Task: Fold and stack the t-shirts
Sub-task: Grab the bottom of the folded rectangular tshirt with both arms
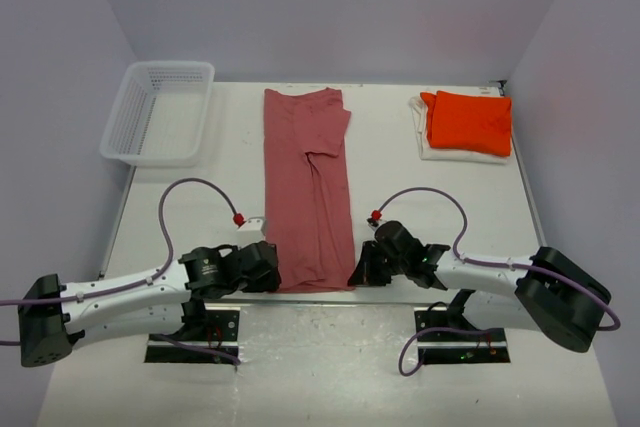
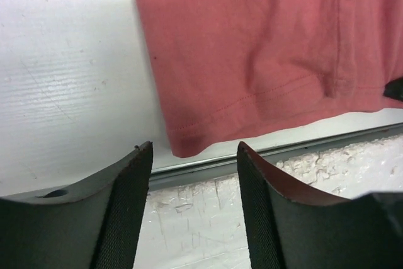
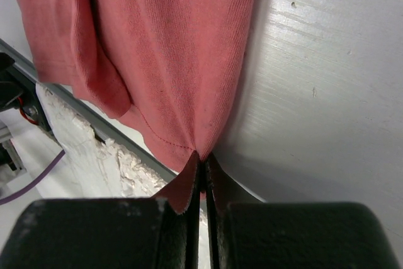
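Two stacked: orange shirt [image 1: 472, 122] on white shirt [image 1: 455, 154] | rose-red shirt [image 1: 310, 187] half-folded, unstacked | left tool [image 2: 195, 149] gaping, empty | right tool [image 3: 201, 160] pinching its corner

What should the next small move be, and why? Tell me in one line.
Probably ease the left gripper forward and close it on the near left corner of the rose-red t-shirt: its jaws stand open just short of it, while the right gripper pinches the other corner.

white table [image 1: 400, 197], rose shirt [image 1: 308, 187], white shirt [image 1: 462, 155], basket [image 1: 150, 155]
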You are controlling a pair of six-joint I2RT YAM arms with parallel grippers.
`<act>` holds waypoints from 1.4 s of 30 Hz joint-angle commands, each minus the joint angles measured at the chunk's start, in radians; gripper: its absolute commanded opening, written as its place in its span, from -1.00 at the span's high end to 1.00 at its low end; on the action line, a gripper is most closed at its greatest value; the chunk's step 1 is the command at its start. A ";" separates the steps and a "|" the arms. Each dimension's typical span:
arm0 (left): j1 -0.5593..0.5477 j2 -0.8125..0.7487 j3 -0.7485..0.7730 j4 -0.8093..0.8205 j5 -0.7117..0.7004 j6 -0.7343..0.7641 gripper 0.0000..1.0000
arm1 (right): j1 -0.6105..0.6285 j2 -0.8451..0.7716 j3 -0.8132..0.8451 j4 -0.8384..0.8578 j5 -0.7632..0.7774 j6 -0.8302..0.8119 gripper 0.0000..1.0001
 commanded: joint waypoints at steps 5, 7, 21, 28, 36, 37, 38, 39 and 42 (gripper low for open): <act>-0.005 0.110 -0.039 0.086 0.045 -0.029 -0.04 | 0.012 -0.028 -0.014 -0.017 0.016 -0.021 1.00; -0.005 0.129 -0.036 0.085 0.033 -0.026 -0.04 | 0.015 -0.050 -0.023 -0.021 0.019 -0.018 1.00; 0.010 0.161 -0.051 0.126 0.036 0.000 0.02 | 0.018 -0.059 -0.035 -0.020 0.023 -0.004 1.00; 0.010 0.183 -0.080 0.168 0.068 0.000 0.66 | 0.020 -0.070 -0.028 -0.035 0.026 -0.005 1.00; -0.002 0.082 -0.050 0.062 0.077 0.008 1.00 | 0.078 -0.093 0.043 -0.173 0.109 -0.044 1.00; -0.008 0.065 -0.050 0.053 0.092 0.010 1.00 | 0.092 -0.100 0.055 -0.204 0.131 -0.045 1.00; -0.025 0.033 -0.053 0.048 0.114 -0.004 1.00 | 0.116 -0.111 0.066 -0.256 0.169 -0.045 1.00; -0.037 0.017 -0.054 0.044 0.126 -0.009 1.00 | 0.127 -0.120 0.075 -0.277 0.183 -0.045 1.00; -0.062 -0.021 -0.042 0.007 0.149 -0.030 1.00 | 0.156 -0.162 0.104 -0.340 0.214 -0.038 1.00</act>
